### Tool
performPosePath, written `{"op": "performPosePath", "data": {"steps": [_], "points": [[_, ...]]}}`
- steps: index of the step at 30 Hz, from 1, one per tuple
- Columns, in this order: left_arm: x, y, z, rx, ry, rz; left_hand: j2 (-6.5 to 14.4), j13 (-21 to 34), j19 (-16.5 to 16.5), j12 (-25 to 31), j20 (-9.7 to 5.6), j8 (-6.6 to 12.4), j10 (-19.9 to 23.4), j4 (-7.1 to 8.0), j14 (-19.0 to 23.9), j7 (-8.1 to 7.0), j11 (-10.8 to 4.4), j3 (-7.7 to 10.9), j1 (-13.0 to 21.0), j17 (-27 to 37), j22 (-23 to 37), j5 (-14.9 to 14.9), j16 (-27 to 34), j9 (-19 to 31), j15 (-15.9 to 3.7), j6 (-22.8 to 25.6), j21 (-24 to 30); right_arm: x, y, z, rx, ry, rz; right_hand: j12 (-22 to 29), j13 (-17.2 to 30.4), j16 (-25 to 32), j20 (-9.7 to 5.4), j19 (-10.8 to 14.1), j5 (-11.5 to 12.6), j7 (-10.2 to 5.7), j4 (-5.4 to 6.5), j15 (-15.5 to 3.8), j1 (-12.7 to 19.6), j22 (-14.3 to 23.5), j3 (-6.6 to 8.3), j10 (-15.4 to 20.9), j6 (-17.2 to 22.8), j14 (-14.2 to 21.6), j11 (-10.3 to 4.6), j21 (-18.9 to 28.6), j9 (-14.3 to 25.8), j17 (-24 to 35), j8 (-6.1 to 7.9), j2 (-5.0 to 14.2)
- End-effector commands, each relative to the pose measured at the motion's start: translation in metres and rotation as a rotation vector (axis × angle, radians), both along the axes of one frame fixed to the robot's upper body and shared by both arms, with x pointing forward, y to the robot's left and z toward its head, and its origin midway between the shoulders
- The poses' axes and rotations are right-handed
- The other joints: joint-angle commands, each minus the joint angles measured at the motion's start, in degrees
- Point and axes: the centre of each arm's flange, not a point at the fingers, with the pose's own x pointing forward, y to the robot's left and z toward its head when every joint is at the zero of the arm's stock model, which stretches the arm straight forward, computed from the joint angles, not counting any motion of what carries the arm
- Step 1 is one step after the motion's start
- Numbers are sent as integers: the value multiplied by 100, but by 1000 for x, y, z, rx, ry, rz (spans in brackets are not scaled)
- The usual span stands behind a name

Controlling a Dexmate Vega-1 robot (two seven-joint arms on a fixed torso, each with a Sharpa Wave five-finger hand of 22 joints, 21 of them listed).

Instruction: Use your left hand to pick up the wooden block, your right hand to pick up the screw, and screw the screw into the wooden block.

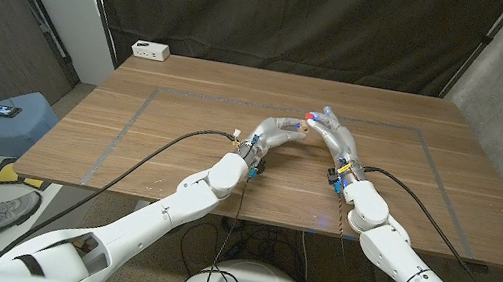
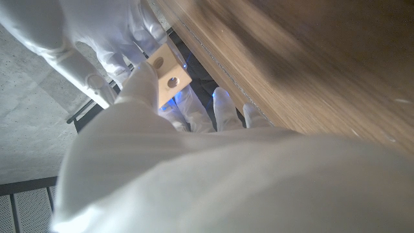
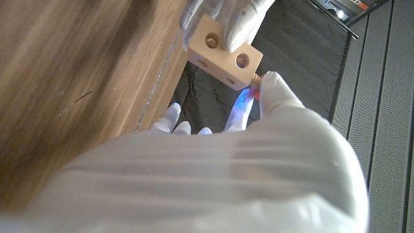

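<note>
Both hands meet above the middle of the wooden table [image 1: 181,140]. My left hand [image 1: 281,132] grips a pale wooden block [image 3: 223,52] with round holes in its faces; the block [image 2: 169,74] also appears past my left hand [image 2: 194,168] in the left wrist view. My right hand [image 1: 333,136] pinches the screw [image 3: 257,81], whose threaded shank sits in the end of the block. The screw's red head [image 1: 310,116] shows between the two hands. My right hand [image 3: 213,175] is just beside the block, its thumb on the screw.
A small white box [image 1: 151,49] lies at the table's far left corner. Grey tape lines [image 1: 127,126] mark a rectangle on the tabletop. A blue stool [image 1: 7,118] and a person's shoe [image 1: 2,213] are on the floor to the left.
</note>
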Motion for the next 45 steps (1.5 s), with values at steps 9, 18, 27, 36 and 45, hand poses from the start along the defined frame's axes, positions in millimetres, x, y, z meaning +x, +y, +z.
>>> {"op": "performPosePath", "data": {"steps": [9,18,27,36,45], "points": [[-1,0,0,0,-1,-1,46,12,31,-14,21,29,22,30,30,31,-5,2,17,10,9,16,16,32,-539,28,44,-2,-1,-1,-8,0,15,-20,16,-21,35,-58,-19,22,10,38,-92,12,-62,-132,-194,-88,9,-15,-60,28,-108,-3],[-1,0,0,-1,-1,1,50,14,34,-14,17,26,23,32,37,35,-4,-3,13,10,9,16,18,32,-535,17,44,-1,-1,0,-18,2,31,-30,17,-36,68,-136,-24,16,32,62,-182,13,-104,-247,-389,-167,47,-27,-126,29,-228,-29],[-1,0,1,3,-3,2,50,15,34,-16,13,28,19,27,37,35,-4,-6,19,9,9,18,16,32,-537,19,43,0,-1,1,-28,5,47,-43,17,-53,95,-236,-34,50,72,89,-338,15,-172,-446,-608,-281,93,-33,-202,30,-365,-73],[-1,0,1,6,-3,0,42,17,30,-17,13,29,18,22,33,31,-5,-12,20,7,9,17,13,31,-543,19,42,-1,-4,2,-43,5,55,-32,17,-59,125,-321,-37,125,117,141,-501,16,-234,-558,-883,-377,108,-32,-266,29,-519,-94],[-1,0,1,5,-9,1,46,18,23,-16,20,26,20,22,22,31,-5,-14,23,7,9,18,8,31,-540,10,38,-3,-12,13,-97,2,45,-29,16,-72,153,-456,-37,170,153,191,-650,13,-285,-676,-1205,-502,131,-48,-330,26,-701,-105]]}}
